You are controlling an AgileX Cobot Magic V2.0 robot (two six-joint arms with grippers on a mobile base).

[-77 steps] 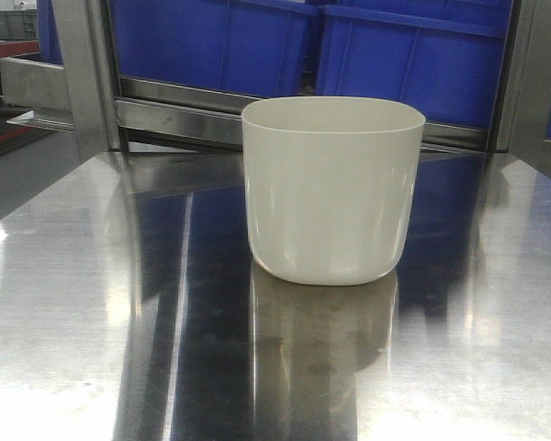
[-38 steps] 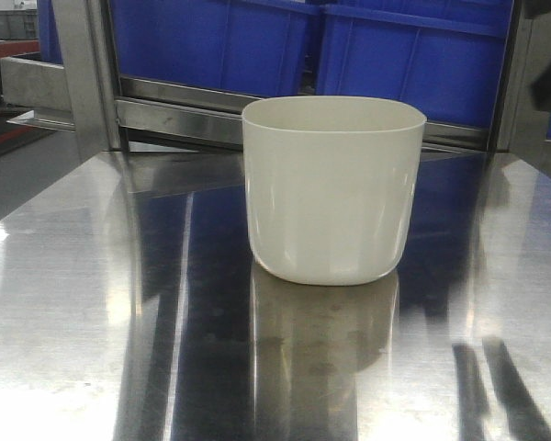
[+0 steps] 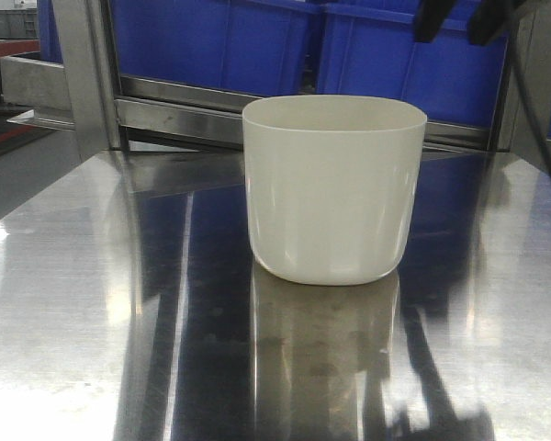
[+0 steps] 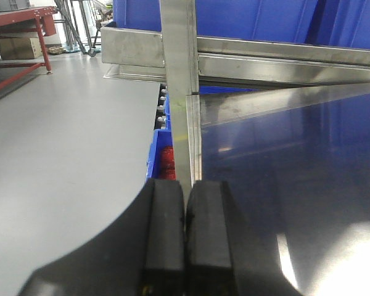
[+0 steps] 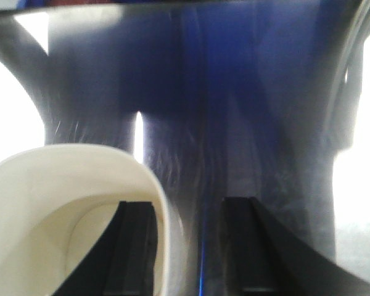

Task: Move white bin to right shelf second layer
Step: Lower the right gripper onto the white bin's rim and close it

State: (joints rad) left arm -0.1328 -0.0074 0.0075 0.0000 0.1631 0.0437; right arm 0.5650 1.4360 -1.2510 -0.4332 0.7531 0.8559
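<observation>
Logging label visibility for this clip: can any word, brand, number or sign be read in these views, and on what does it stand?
No text can be read in any view.
The white bin: plain glossy walls, no print.
The blue crates behind it: no label on the faces that show.
The cardboard box, far off in the left wrist view: too small to tell whether it carries any print.

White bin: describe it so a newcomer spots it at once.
Start at the shiny steel table in front of the blue crates. The white bin stands upright near its middle. It is the only cream, glossy tub with a rounded-square mouth; the crates behind are larger, blue and rectangular.
</observation>
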